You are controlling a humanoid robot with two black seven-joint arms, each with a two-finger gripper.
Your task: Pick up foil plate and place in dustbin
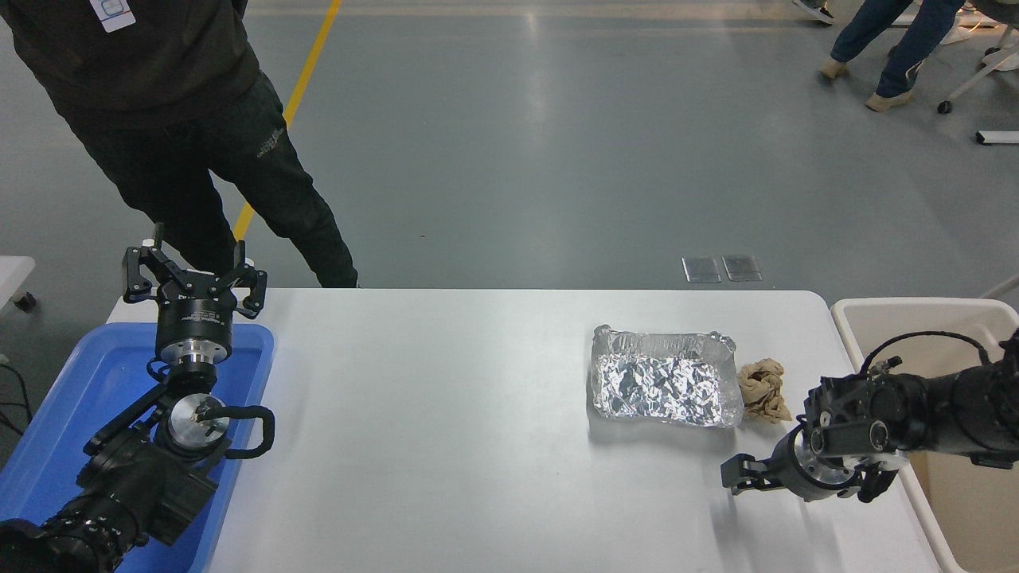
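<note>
Silver crinkled foil marks the foil plate (pixel 663 386), which lies flat on the white table (pixel 446 414) right of centre, apart from both arms, with a crumpled tan paper wad (pixel 763 389) just beside its right rim. The right gripper (pixel 736 476) hangs low over the table near and to the right of the plate, pointing down; whether its fingers are spread or pressed together cannot be told from this angle. The left gripper (pixel 193 274), fingers spread and holding nothing, is parked over the blue tray (pixel 56 430) at the far left. The dustbin (pixel 915 314) stands beyond the table's right edge, partly behind the right arm. The step in hand appears to be the approach. A good grasp probably takes the raised rim on the near or right side, clear of the wad, and closes gently, since thin foil is likely to buckle; the plate is best lifted level before swinging right to the bin. A person (pixel 183 135) stands at the far left.
</note>
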